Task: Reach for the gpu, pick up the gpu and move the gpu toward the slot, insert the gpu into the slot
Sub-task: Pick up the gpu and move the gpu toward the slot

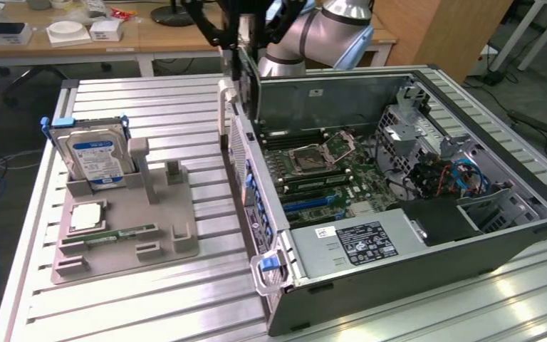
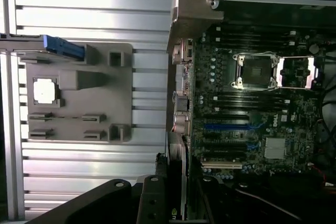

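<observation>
My gripper point(image 1: 245, 44) hangs near the top of the exterior view, shut on the gpu point(image 1: 246, 82). The card hangs upright and edge-on over the rear wall of the open computer case point(image 1: 444, 235), its dark body pointing down. In the wrist view the gripper point(image 2: 176, 195) clamps the thin edge of the gpu point(image 2: 177, 156), and a silver bracket point(image 2: 191, 19) shows further along. The slot point(image 1: 310, 204) is a long blue strip on the green motherboard point(image 1: 350, 178), below the card and toward the exterior view's right. The wrist view also shows the slot point(image 2: 226, 127), apart from the card.
A grey fixture tray point(image 1: 126, 228) on the slatted metal table point(image 1: 140, 313) holds an upright hard drive point(image 1: 93, 157), a CPU chip point(image 1: 85, 216) and a memory stick point(image 1: 112, 234). The square CPU socket point(image 1: 310, 158) lies open inside the case. Desks stand behind.
</observation>
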`<state>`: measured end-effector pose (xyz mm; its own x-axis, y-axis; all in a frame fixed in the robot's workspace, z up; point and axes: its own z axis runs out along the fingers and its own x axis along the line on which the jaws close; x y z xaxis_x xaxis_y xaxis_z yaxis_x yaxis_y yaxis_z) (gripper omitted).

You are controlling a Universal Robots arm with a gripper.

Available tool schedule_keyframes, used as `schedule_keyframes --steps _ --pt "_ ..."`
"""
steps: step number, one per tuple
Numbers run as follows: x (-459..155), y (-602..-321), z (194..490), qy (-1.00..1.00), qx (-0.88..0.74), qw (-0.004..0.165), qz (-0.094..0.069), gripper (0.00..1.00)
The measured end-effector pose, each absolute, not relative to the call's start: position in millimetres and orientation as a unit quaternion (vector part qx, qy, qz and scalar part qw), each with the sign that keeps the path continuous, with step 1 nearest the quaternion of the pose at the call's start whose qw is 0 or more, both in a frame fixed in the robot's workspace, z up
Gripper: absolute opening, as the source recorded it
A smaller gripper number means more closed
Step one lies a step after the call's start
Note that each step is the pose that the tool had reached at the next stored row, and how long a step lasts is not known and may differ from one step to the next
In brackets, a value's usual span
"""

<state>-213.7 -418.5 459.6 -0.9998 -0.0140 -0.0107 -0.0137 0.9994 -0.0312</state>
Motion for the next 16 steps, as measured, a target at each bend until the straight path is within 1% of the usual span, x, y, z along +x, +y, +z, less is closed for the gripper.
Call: schedule_keyframes --steps 16 --pt "-149 -418 453 1.0 -0.008 0.006 -0.016 0.26"
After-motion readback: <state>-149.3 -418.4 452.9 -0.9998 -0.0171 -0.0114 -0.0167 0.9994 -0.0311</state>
